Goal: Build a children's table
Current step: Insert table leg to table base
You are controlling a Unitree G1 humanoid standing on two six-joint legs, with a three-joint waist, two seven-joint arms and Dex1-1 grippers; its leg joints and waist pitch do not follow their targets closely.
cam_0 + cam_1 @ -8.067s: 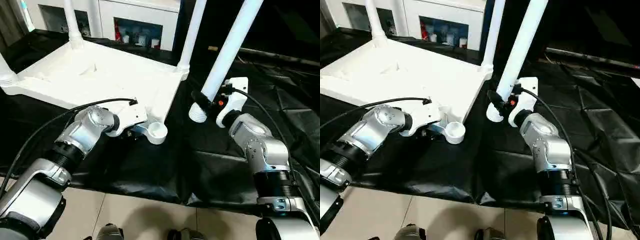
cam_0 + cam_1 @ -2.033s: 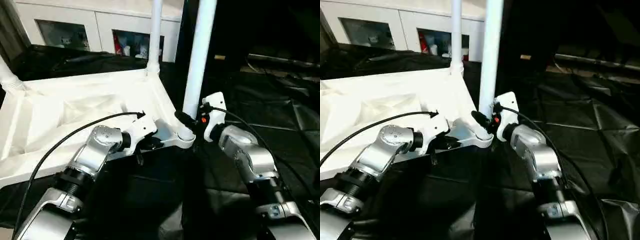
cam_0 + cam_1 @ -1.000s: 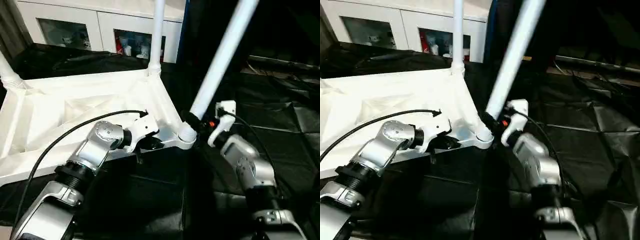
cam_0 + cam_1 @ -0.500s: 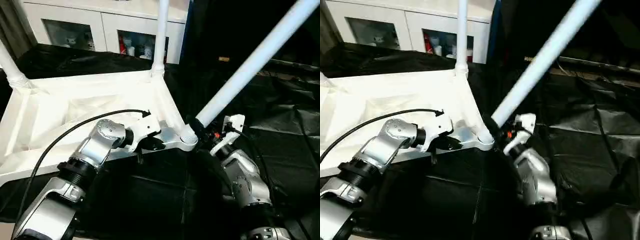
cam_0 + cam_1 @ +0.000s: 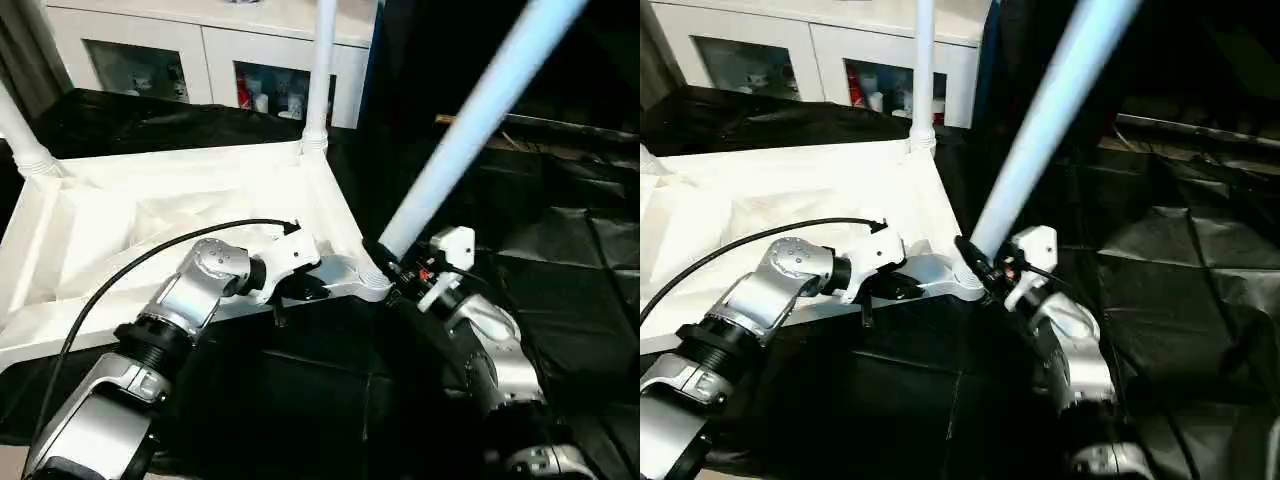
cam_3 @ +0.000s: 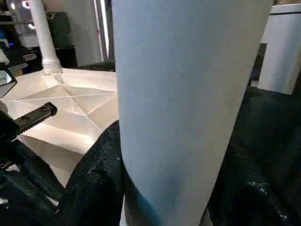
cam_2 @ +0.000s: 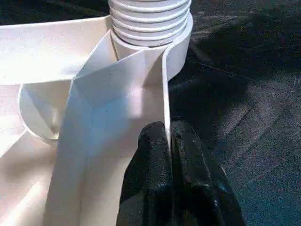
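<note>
At left of frame, the upturned tabletop lies on the black cloth. Left gripper pinches its raised rim beside the near corner socket. Right gripper clamps the slanted leg, whose threaded end sits in that socket.

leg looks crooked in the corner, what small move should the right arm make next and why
Probably tip the leg back upright over the corner socket before turning it further. The right end effector grips it near its base, and it leans sharply away from the tabletop, while the far leg stands straight. The left end effector pinches the rim beside that socket.
</note>
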